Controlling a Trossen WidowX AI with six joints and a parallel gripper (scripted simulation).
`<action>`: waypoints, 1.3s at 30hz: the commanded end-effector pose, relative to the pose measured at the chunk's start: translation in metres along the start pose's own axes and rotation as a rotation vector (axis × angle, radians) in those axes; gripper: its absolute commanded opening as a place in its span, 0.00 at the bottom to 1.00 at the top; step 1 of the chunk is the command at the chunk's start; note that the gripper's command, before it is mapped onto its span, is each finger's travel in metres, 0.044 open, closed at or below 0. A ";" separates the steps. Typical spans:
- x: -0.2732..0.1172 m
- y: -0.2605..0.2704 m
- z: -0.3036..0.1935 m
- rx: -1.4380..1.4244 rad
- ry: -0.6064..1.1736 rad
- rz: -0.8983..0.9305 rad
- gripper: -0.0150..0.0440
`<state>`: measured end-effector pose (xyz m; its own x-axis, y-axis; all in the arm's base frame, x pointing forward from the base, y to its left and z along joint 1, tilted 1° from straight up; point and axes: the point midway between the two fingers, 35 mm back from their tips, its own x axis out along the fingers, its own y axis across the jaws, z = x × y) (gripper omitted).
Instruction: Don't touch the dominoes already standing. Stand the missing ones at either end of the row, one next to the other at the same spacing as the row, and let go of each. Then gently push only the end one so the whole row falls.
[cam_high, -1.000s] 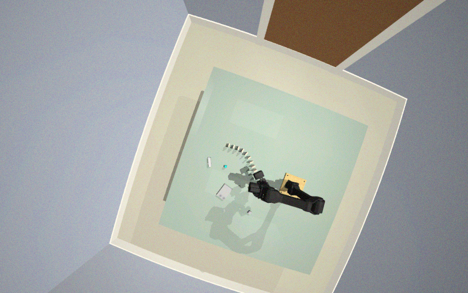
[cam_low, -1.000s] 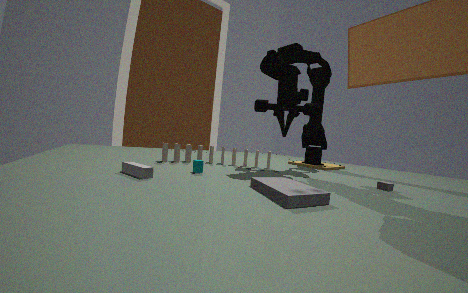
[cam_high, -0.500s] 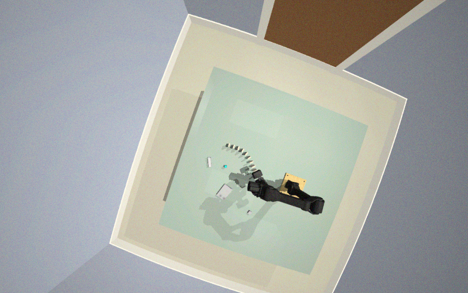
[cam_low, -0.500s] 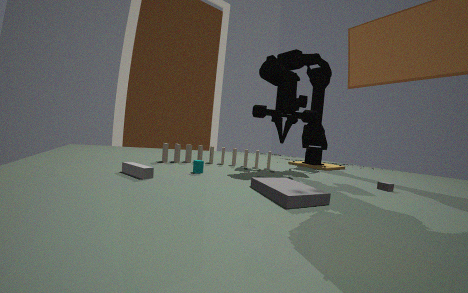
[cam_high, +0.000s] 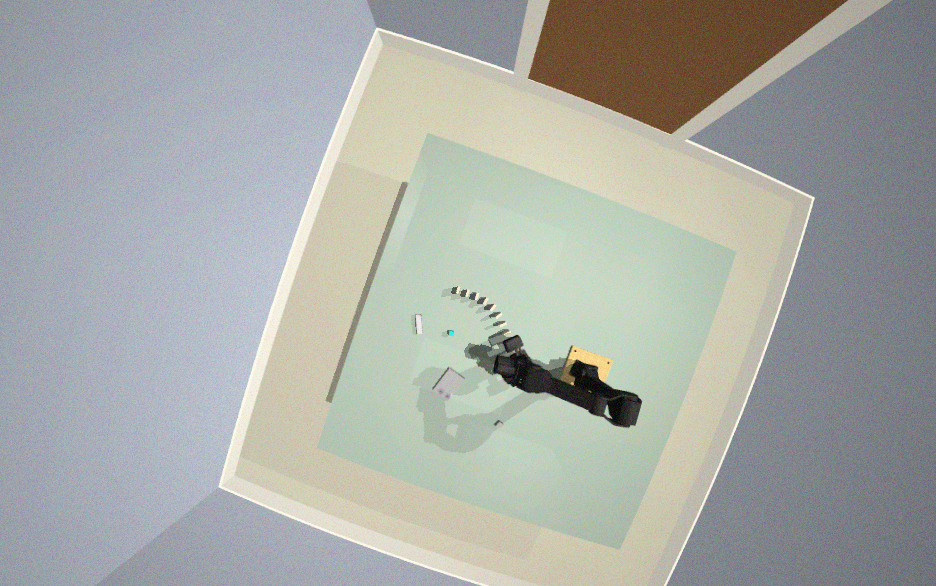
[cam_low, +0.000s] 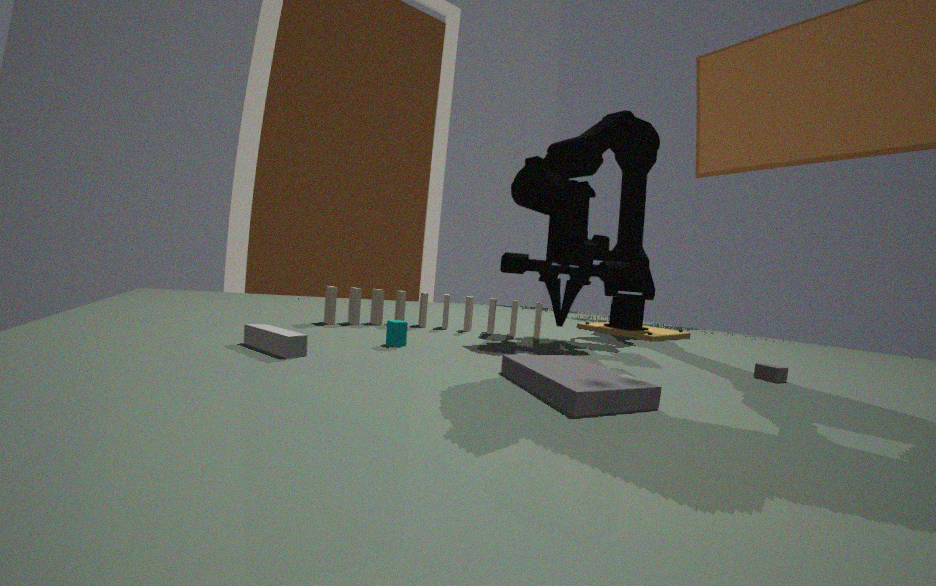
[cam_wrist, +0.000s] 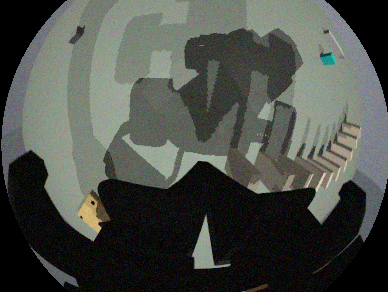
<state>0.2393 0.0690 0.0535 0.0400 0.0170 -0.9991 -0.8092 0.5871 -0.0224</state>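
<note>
A curved row of several pale dominoes stands upright on the green table top. The end domino nearest the arm is upright. My gripper is shut and empty. It points straight down, with its tips low and just to the right of that end domino in the exterior view; I cannot tell if they touch. From above the arm hides the fingers.
A flat grey slab lies in front of the row. A grey bar and a teal cube lie near the far end. A small grey block lies apart. The arm's yellow base plate is behind.
</note>
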 end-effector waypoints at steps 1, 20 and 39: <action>0.001 -0.007 0.001 -0.002 0.002 0.000 0.25; -0.009 -0.028 0.002 -0.021 0.007 -0.023 0.25; -0.059 -0.052 0.000 -0.002 0.003 -0.005 0.25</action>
<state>0.2779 0.0370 0.1118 0.0406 0.0077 -0.9991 -0.8080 0.5885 -0.0283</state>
